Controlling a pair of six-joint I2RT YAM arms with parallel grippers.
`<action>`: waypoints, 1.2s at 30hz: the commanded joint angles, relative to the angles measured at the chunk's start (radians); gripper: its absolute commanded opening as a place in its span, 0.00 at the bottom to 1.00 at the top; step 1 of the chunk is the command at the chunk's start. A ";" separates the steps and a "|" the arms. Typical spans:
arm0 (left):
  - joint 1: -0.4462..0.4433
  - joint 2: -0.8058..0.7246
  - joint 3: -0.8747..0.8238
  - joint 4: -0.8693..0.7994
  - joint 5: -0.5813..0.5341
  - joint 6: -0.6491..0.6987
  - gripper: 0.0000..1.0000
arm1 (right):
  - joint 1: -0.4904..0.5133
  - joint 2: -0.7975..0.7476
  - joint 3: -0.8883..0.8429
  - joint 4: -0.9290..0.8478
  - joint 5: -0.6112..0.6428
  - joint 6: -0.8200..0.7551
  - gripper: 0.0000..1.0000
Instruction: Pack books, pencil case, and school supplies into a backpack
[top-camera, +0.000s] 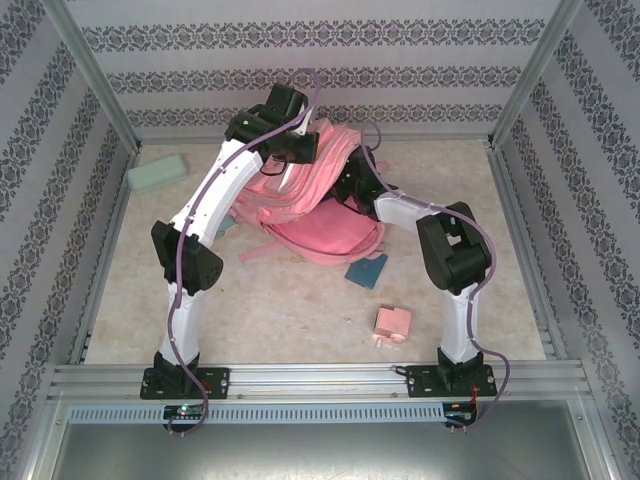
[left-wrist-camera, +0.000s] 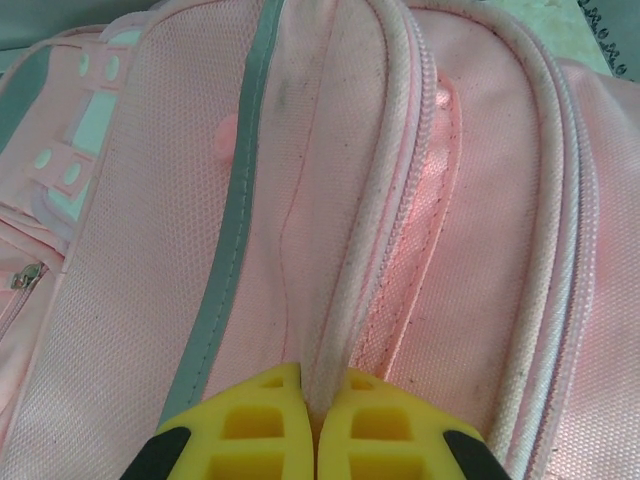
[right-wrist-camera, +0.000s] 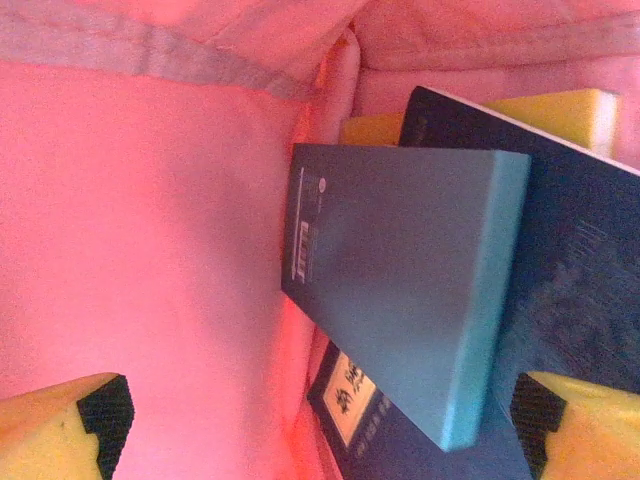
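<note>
Right claw (right-wrist-camera: 315, 420), jaws spread wide and gripping nothing, sits inside the backpack (right-wrist-camera: 150, 250). My left claw (left-wrist-camera: 312, 415) is pinched shut on the pale piping (left-wrist-camera: 350, 280) of the rim, which I judge holds the mouth open.

Just ahead of my right claw a teal pad (right-wrist-camera: 400, 280) leans on the navy books (right-wrist-camera: 580, 270). Its long axis runs up the view, across the line between my fingertips. The yellow book (right-wrist-camera: 560, 110) stands behind.

Writing: a yellow label (right-wrist-camera: 350, 395) on a navy cover carries dark characters I cannot read, and the small print along the pad's edge is too fine to read.

Seen from above, three items lie unpacked on the tabletop (top-camera: 300, 310).
- The pink block (top-camera: 392, 323) lies nearest, just left of my right arm's base.
- A second teal pad (top-camera: 366, 270) lies beyond it, just beside the backpack's near edge.
- The pencil case (top-camera: 157, 173) lies farthest, at the far left corner, well apart from the bag, its long axis running left to right with a slight tilt.

Deciding relation: the block and the pad lie back toward me from my free right claw, so I judge that arm the nearer one.
</note>
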 joint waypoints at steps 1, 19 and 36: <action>0.012 -0.008 0.056 0.085 0.011 -0.022 0.00 | -0.014 -0.095 -0.048 -0.045 -0.031 -0.055 0.98; 0.013 -0.030 -0.010 0.083 0.042 -0.016 0.00 | -0.005 -0.525 -0.248 -0.762 0.070 -0.489 0.98; 0.013 -0.070 -0.098 0.108 0.061 -0.017 0.00 | 0.012 -0.709 -0.700 -0.572 -0.053 -0.416 0.61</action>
